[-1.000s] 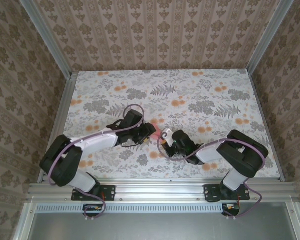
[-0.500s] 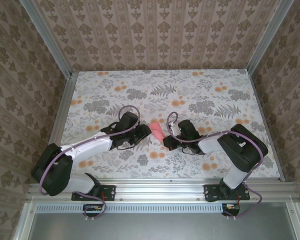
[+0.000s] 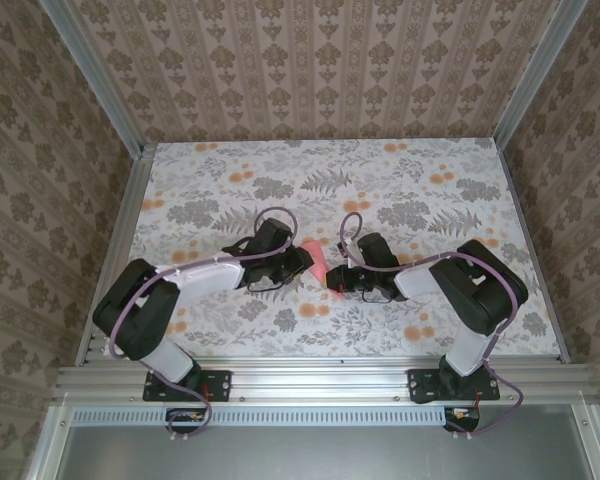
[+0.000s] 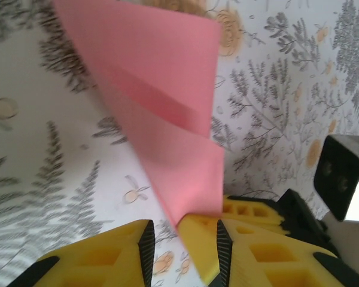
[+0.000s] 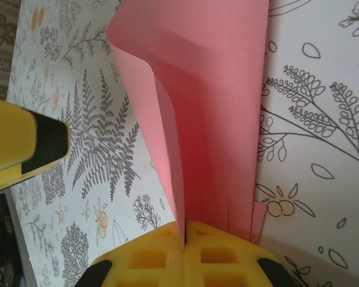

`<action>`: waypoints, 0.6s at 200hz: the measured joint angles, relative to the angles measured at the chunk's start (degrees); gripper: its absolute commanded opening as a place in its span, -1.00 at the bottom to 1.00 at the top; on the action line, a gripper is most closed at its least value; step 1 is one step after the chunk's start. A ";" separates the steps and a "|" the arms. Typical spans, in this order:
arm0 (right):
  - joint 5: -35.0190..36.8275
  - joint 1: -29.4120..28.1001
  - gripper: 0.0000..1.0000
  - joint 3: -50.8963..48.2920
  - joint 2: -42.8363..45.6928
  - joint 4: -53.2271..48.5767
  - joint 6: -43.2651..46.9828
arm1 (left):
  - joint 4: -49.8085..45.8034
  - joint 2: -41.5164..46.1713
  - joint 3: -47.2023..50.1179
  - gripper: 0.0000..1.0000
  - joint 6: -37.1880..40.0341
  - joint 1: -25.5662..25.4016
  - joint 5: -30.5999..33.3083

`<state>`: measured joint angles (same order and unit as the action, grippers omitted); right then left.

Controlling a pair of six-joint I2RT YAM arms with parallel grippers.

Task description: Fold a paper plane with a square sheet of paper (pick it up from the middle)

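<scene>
Pink-red folded paper sheet between two grippers, about mid-table.

From above: near the middle of the floral-print table, slightly toward its near edge, with the left gripper on one side of the sheet and the right gripper on the other. From the left wrist: jaws apart, with the sheet's lower corner beyond them, held in the right gripper's yellow fingers. From the right wrist: jaws pinched tight on the sheet's lower edge, with creased layers fanning away from the grip.

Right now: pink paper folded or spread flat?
Folded. The paper shows stacked layers and creases in both wrist views, and the right gripper is shut on several layers pinched together.
</scene>
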<state>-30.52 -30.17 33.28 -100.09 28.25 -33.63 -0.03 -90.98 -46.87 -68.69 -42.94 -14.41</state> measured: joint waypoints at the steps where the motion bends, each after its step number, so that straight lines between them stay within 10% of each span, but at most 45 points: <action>1: 0.00 0.02 -0.96 0.00 0.00 0.04 -0.09 | 0.04 -0.07 -0.09 -0.31 0.00 0.00 -0.02; 120: -0.09 0.02 -0.65 -1.14 0.48 2.23 -1.11 | 3.15 -12.09 -7.17 -0.41 2.08 -0.09 -2.47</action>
<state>-30.61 -30.15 32.14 -99.61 30.48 -34.74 3.11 -103.07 -54.04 -66.61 -43.03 -16.88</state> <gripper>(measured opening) 0.146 0.297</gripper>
